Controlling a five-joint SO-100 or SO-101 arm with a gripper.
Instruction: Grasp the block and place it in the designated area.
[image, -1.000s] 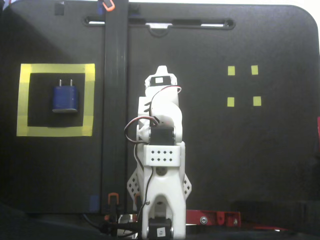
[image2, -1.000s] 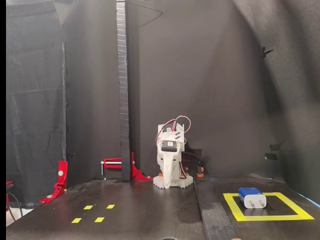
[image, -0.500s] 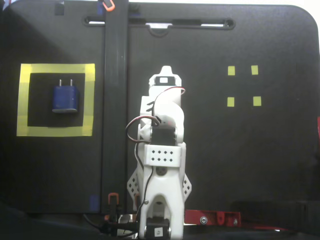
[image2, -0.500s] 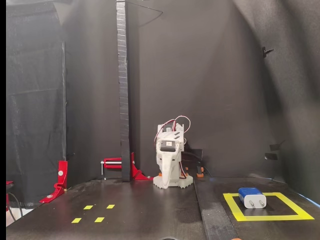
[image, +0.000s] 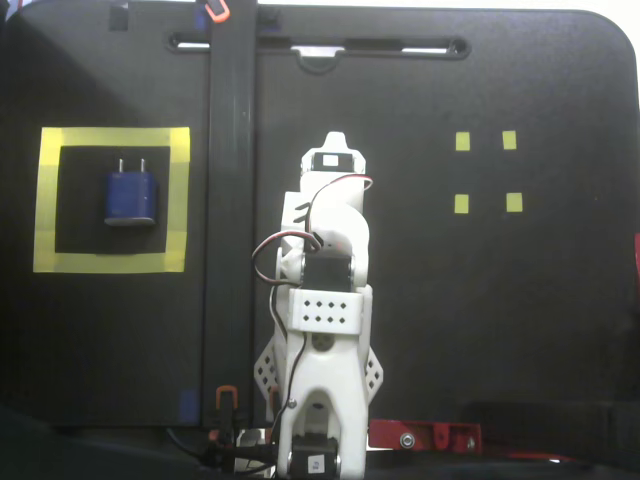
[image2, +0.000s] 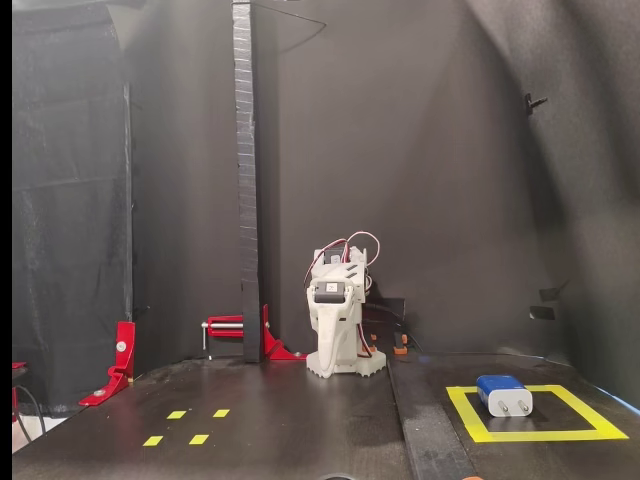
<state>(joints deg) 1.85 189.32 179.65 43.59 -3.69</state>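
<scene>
Lying flat inside the large square frame of wide yellow tape (image: 111, 199) at the left of the top-down fixed view is the one small dark blue boxy block (image: 131, 196) with two short silver prongs, which point toward the far edge of the black tabletop (image: 480, 320); in the low front fixed view the same block (image2: 503, 395) sits inside the frame (image2: 538, 434) at the right, clear of the tape on every side I can make out. By that layout the placing looks done. The single white printed arm (image: 322, 300) is folded up over its base near the middle of the tabletop, well apart from the block; its pincer (image2: 331, 325) is tucked in against the arm and holds nothing, but whether its jaws are parted or closed I cannot tell. Little seems likely to go wrong now: the main risk would be a fresh reach toward the frame that nudges the light block onto or over the tape. Counting: one block, one frame, one arm, four tiny yellow square markers (image: 486, 171) at the right of the top-down view, and one tall black post (image2: 245, 180).
</scene>
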